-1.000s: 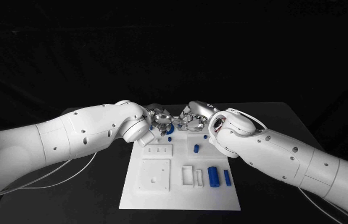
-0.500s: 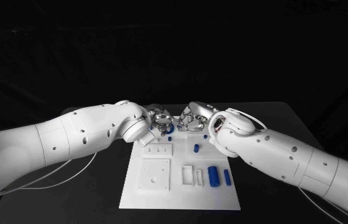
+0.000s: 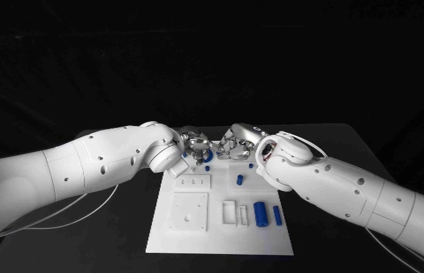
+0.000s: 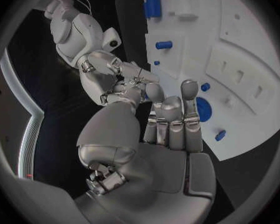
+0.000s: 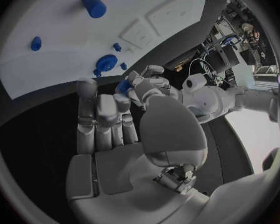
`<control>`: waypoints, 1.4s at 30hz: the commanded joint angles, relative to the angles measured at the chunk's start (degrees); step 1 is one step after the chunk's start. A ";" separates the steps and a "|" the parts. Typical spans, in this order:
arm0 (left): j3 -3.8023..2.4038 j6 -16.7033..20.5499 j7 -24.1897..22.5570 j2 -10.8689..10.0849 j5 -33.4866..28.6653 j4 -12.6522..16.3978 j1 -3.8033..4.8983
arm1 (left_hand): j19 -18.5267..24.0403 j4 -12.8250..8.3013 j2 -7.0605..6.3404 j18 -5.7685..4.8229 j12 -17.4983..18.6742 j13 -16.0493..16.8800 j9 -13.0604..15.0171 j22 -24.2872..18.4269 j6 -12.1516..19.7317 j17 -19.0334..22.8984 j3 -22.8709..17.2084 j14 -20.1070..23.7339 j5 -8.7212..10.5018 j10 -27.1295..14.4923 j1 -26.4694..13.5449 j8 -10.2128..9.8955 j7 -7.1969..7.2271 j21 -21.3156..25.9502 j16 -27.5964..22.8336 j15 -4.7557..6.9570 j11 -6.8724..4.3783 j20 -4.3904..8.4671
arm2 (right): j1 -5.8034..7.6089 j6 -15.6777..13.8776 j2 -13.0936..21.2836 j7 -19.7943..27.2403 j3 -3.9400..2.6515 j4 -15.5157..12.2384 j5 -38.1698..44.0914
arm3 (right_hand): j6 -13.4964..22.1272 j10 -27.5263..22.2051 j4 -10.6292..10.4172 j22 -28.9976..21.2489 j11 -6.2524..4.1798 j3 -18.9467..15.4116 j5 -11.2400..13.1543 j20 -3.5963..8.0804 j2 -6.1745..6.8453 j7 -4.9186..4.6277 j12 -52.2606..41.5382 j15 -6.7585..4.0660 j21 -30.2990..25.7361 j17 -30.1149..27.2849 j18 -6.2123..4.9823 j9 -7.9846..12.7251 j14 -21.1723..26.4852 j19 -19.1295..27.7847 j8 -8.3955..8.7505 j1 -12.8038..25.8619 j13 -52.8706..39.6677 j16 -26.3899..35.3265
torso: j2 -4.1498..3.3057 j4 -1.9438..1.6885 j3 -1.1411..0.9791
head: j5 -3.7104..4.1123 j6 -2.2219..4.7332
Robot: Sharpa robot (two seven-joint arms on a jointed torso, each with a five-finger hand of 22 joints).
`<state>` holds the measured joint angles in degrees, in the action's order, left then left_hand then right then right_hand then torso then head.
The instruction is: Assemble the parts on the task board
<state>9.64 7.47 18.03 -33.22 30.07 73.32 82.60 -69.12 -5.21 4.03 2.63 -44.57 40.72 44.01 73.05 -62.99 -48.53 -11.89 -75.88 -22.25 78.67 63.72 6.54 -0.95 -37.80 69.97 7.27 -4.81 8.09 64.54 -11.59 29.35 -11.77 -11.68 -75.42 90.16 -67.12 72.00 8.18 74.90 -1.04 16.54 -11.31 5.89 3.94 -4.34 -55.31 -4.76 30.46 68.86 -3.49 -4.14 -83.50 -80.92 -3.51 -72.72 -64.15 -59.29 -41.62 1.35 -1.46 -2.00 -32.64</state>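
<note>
The white task board (image 3: 221, 230) lies mid-table. My two hands meet over its far edge. The left hand (image 3: 195, 145) (image 4: 171, 127) appears to pinch a small blue part (image 5: 123, 86) at its fingertips. The right hand (image 3: 235, 147) (image 5: 105, 127) hovers just beside it, fingers curled nearly shut, nothing in them. Under the hands a round blue disc (image 3: 206, 158) (image 4: 204, 108) (image 5: 106, 63) sits in the board. A small blue peg (image 3: 239, 179) stands mid-board. A thick blue cylinder (image 3: 259, 214) and a thin one (image 3: 276, 215) lie near the front right.
White raised blocks (image 3: 190, 212) and slotted pieces (image 3: 229, 212) occupy the board's near half. Both white forearms (image 3: 97, 163) (image 3: 336, 184) angle over the board's far corners. A pale cable (image 3: 62, 221) trails on the black table at the left.
</note>
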 commanded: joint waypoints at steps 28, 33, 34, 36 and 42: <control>0.07 2.01 8.14 -2.46 11.78 0.82 0.08 | -2.37 -7.53 1.14 -0.11 1.18 0.06 19.20 2.69 -6.97 -3.15 -6.03 -3.36 -1.67 3.96 -4.08 1.99 2.78 2.13 0.74 -0.11 -0.17 -0.29 | -3.88 -5.56 10.51 11.84 -3.94 -2.58 -13.59 | 4.00 -5.77 -1.02 -2.92 0.58 -8.82 -10.03 -1.00 0.44 -1.06 8.81 0.86 -23.97 -10.88 -0.26 0.38 3.69 0.91 -0.06 1.28 14.97 15.45 | 0.26 0.20 -0.01 | -1.40 -0.67; 0.83 4.18 9.01 -4.78 17.48 3.80 0.02 | -4.13 -8.25 0.89 0.11 -0.01 1.26 19.49 3.15 -8.58 -5.36 -6.57 -5.41 -4.30 6.31 -5.13 2.26 3.37 0.16 1.58 0.20 -0.82 -0.24 | -3.97 -6.00 10.83 11.65 -5.90 -1.39 -15.41 | 3.93 -5.85 -0.90 -2.21 0.54 -8.22 -11.05 -1.01 0.27 -0.99 8.50 0.85 -24.67 -10.92 -0.23 0.38 3.69 0.66 -0.06 2.31 15.31 15.39 | 0.20 0.24 -0.06 | -2.18 -1.18; 1.10 4.44 9.22 -5.24 18.13 4.38 0.01 | -4.40 -8.78 0.93 0.11 -0.40 1.70 19.51 3.23 -8.68 -5.56 -8.13 -5.63 -0.71 6.63 -4.93 2.22 3.43 -0.16 1.55 0.30 -0.88 -0.19 | -3.97 -6.01 10.88 11.51 -6.21 -1.20 -15.57 | 3.95 -5.88 -1.00 -2.17 0.56 -8.25 -11.59 -1.01 0.31 -0.99 8.51 0.85 -24.72 -10.93 -0.22 0.38 3.72 0.68 -0.05 2.48 15.35 15.41 | 0.23 0.16 -0.09 | -2.20 -1.38; 1.59 4.75 9.65 -6.13 19.28 5.61 0.00 | -5.11 -9.38 -0.66 0.20 -1.54 2.95 20.56 3.47 -9.34 -6.55 -15.60 -6.37 4.04 7.41 -8.14 2.82 3.41 -0.77 1.68 0.31 -1.21 -0.29 | -3.94 -6.04 10.95 11.30 -6.69 -0.91 -15.80 | 3.97 -5.89 -1.10 -2.12 0.55 -8.30 -12.19 -1.02 0.40 -0.99 8.51 0.85 -24.81 -10.95 -0.20 0.37 3.74 0.70 -0.06 2.60 15.38 15.41 | 0.22 0.02 -0.12 | -2.30 -1.71; 2.75 5.19 10.90 -9.02 22.68 9.57 -0.02 | -5.84 -7.29 -2.79 0.57 -4.66 5.58 25.01 3.92 -9.86 -8.65 -19.14 -7.04 3.33 7.87 -8.44 4.03 4.07 -2.09 1.57 0.43 -1.24 -0.60 | -3.70 -5.96 11.34 10.56 -7.85 -1.29 -15.80 | 4.50 -5.55 -1.76 -1.81 0.55 -8.95 -14.27 -1.01 0.67 -1.07 7.99 0.85 -24.99 -10.89 -0.18 0.36 3.53 0.52 -0.07 3.34 15.20 15.20 | 0.08 0.02 -0.11 | -2.79 -2.11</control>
<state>12.34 11.14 27.26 -41.99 48.56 82.14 82.57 -74.64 -13.56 1.75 2.64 -48.93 46.21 45.21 74.92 -65.35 -57.11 -29.36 -82.63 -18.78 83.98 55.04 7.28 -3.31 -39.79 71.68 7.69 -5.60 7.48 60.78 -17.22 40.58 -1.48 -19.41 -76.42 75.47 -62.93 66.44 6.58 73.11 -0.51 7.48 -25.40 4.80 4.52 -5.35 -47.19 -3.71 5.66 57.97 -3.49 -3.81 -79.91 -80.06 -3.87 -69.83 -48.87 -43.76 -41.45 1.47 -1.57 -4.70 -34.52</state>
